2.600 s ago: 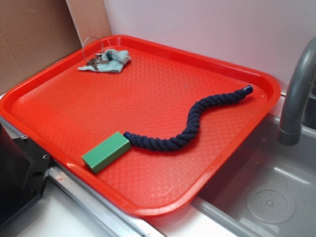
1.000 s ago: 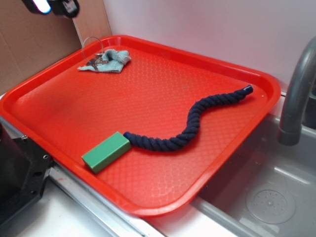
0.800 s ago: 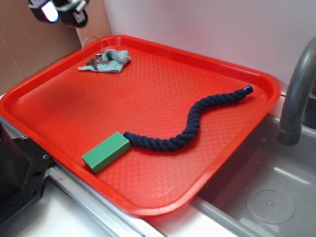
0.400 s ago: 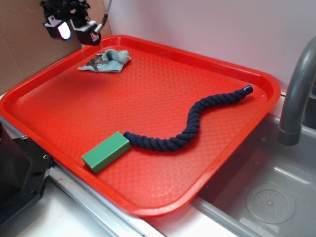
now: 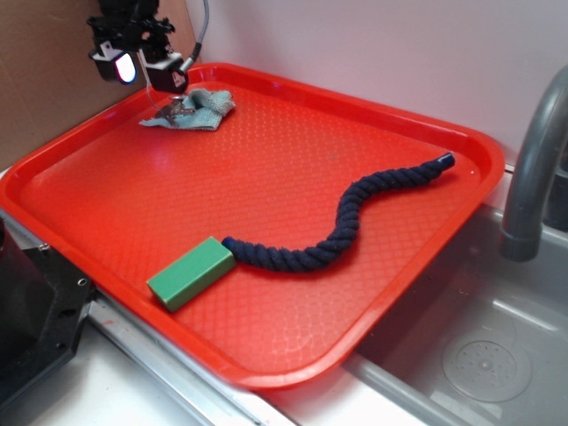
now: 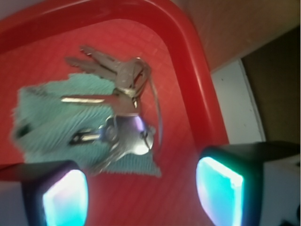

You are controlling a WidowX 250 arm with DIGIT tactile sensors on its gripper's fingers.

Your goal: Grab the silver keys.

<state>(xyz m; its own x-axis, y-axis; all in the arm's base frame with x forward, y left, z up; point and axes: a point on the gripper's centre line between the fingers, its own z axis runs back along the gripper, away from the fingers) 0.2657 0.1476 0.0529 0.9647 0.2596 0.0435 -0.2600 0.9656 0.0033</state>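
The silver keys (image 6: 120, 113) lie fanned out on a pale blue-green cloth (image 6: 51, 122) in the far left corner of the red tray (image 5: 266, 169). In the exterior view the keys (image 5: 175, 108) rest on the cloth (image 5: 206, 108) beside the tray's rim. My gripper (image 5: 142, 73) hangs just above and left of them, open, its glowing pads wide apart. In the wrist view the gripper (image 6: 141, 190) has only red tray floor between its fingers, and the keys sit just beyond the gap.
A dark blue rope (image 5: 342, 226) snakes across the tray's middle, ending against a green block (image 5: 191, 272). A grey sink (image 5: 479, 355) with a faucet (image 5: 532, 169) lies to the right. Brown cardboard (image 5: 53, 71) stands behind the tray's left edge.
The gripper came into view at the top left and descended toward the keys, now hanging just above the tray corner. Keys, cloth, rope and block have not moved.
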